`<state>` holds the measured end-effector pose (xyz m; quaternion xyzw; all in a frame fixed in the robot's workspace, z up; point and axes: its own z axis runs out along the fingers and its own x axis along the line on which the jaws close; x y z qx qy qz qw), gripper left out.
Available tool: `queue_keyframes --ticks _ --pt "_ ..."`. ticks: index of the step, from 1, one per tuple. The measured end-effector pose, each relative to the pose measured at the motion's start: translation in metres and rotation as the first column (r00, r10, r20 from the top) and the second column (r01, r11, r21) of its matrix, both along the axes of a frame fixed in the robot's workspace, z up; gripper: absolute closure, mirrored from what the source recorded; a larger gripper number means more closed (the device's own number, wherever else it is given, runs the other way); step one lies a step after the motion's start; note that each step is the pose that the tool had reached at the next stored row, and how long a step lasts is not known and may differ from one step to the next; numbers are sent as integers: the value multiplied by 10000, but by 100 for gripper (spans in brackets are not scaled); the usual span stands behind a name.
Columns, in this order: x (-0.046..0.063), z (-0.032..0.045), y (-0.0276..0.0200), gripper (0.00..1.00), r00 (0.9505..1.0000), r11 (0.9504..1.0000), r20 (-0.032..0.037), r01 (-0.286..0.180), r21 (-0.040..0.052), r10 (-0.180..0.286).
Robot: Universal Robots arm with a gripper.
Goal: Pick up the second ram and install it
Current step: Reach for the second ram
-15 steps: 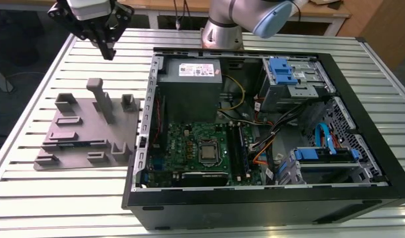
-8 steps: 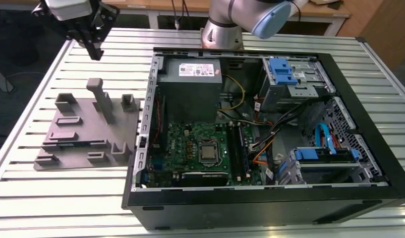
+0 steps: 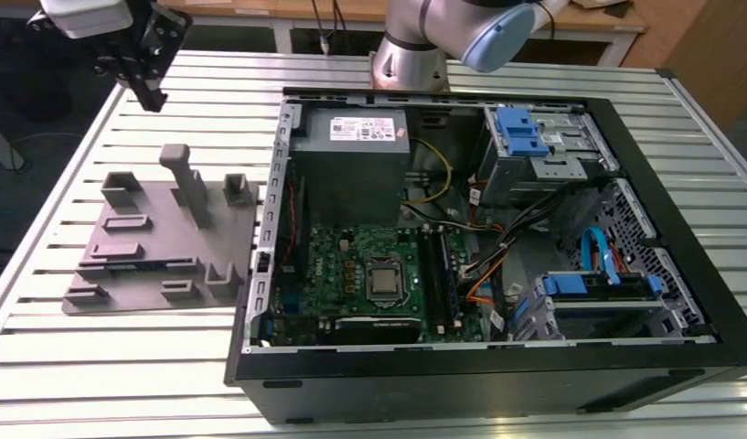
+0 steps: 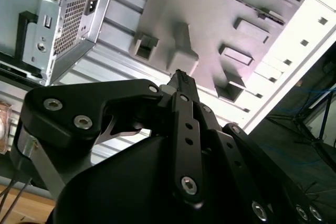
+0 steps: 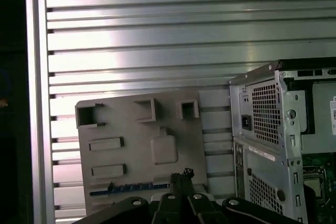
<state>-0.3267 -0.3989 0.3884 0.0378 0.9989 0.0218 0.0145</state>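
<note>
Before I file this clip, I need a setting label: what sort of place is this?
Probably a robotics lab bench set up for PC assembly: an open PC case lies on a slatted metal table, a grey fixture plate sits beside it, and a robot arm stands by the case.

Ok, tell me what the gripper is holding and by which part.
Nothing. The gripper is shut and empty, clear of the grey fixture, where the ram lies in a slot.
</note>
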Motion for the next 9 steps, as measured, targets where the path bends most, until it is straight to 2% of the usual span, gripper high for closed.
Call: queue_keyframes --ticks 9 --pt "-253 -13 0 90 10000 10000 0 0 0 0"
